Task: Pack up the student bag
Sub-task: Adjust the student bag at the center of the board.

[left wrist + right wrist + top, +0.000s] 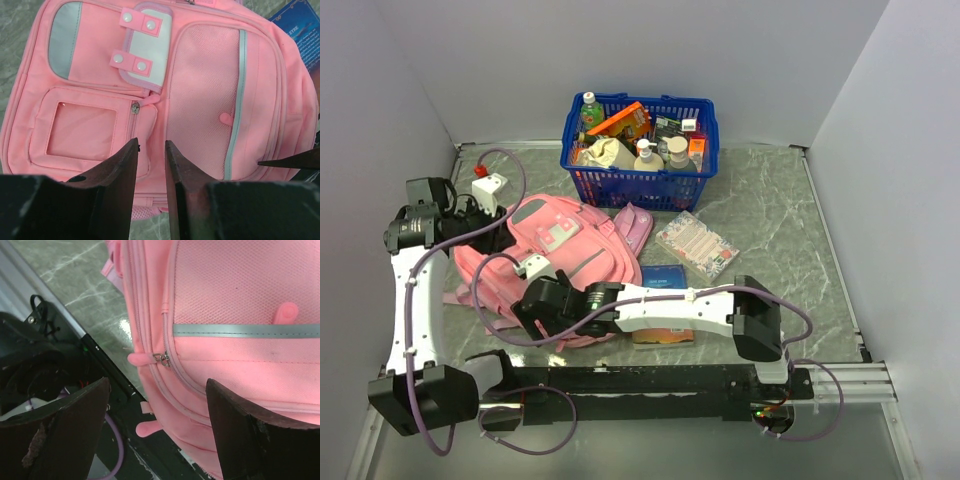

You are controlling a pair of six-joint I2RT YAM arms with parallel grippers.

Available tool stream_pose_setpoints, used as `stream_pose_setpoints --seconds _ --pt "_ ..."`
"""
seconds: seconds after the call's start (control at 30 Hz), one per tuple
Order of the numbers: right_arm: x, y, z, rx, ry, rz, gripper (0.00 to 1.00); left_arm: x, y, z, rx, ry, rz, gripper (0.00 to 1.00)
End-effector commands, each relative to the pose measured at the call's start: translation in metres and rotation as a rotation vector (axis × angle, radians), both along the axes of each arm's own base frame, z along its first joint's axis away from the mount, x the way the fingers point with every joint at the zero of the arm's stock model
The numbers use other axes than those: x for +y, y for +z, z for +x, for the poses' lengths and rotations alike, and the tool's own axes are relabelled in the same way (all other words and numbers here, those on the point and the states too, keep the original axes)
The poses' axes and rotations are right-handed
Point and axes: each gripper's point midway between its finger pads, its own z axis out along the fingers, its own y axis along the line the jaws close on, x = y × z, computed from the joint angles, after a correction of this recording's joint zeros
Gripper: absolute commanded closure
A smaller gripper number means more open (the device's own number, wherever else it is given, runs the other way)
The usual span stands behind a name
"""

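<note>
Top view, bag: on the worktop's left half, the student bag [555, 262] lies flat, front up, zips closed as far as can be seen.
Top view, arms: the left gripper [503, 222] hangs at the bag's far-left corner; the right gripper [535, 305] reaches across to its near edge.
Top view, goods: a blue basket [638, 150] of bottles and packets stands at the far edge; a floral-patterned book [697, 244] and a blue book [662, 282] lie just right of the bag.
Left wrist, gripper: fingers [131, 165] stand a narrow gap apart above the front pockets, pinching nothing.
Left wrist, writing: "EYRE" reads on the book's corner [300, 35]; the rest is too small.
Right wrist, gripper: jaws spread wide, nothing between them, hovering over the bag's edge.
Right wrist, zip: a metal slider with a pink pull [161, 358] sits at the seam between the fingers.
Step in hand: likely opening the bag, before any item goes in.
Next move: lower the right gripper, close on the pull and draw it along the seam, while the left steadies the fabric.
Labels: none readable on the basket goods.
</note>
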Motion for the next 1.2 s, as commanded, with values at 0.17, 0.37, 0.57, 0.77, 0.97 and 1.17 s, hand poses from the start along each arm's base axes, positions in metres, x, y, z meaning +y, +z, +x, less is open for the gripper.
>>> stream_pose_setpoints --seconds 0.17,0.37,0.57,0.77,0.97,1.17 --pt "-0.001 0.014 -0.007 -0.021 -0.117 -0.059 0.21 -0.007 0.011 -0.012 -0.087 -0.043 -0.013 0.67" --pt "0.005 0.011 -0.017 0.058 -0.145 -0.033 0.25 -0.001 0.018 -0.015 -0.131 -0.036 -0.004 0.67" --pt "0.030 0.006 -0.012 0.100 -0.236 -0.007 0.26 0.014 0.023 -0.008 -0.157 0.051 -0.041 0.67" --pt "0.043 -0.009 0.004 0.132 -0.334 -0.008 0.33 0.026 0.017 -0.012 -0.170 0.078 -0.026 0.68" --pt "0.031 -0.026 0.009 0.147 -0.390 -0.068 0.39 0.035 0.017 -0.014 -0.172 0.085 -0.046 0.68" --pt "0.007 -0.033 0.015 0.157 -0.448 -0.119 0.40 0.041 0.010 -0.011 -0.155 0.075 -0.053 0.68"
